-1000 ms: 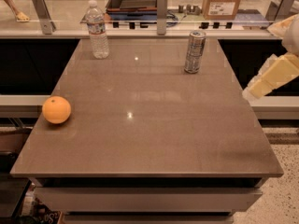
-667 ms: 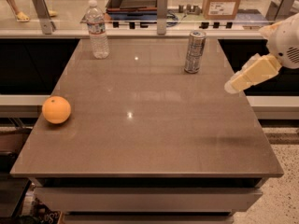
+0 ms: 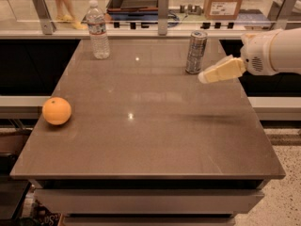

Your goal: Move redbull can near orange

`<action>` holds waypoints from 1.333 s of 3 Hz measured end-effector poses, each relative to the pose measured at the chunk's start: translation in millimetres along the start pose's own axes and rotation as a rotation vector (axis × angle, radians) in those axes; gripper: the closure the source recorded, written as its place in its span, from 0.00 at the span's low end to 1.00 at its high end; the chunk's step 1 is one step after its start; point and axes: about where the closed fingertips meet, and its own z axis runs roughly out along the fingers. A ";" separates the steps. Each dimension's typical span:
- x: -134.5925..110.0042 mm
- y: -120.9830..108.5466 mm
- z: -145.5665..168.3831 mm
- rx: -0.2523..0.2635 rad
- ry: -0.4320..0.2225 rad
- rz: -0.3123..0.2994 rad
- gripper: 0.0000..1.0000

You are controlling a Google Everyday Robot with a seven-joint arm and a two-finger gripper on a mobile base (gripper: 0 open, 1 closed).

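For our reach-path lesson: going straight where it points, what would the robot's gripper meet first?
Likely the bare tabletop, left of the gripper; depth is unclear, but it should pass in front of the redbull can.

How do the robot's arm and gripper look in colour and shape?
The gripper, just right of the redbull can, is pale cream-yellow and tapers to a rounded tip. The arm behind it is a thick white rounded shell, with a small dark grille near the wrist. No cables or markings show.
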 end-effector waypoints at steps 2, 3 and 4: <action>-12.9 -29.1 32.2 0.072 -0.155 0.056 0.00; -13.6 -29.2 34.0 0.070 -0.157 0.056 0.00; -5.8 -31.2 46.4 0.070 -0.149 0.089 0.00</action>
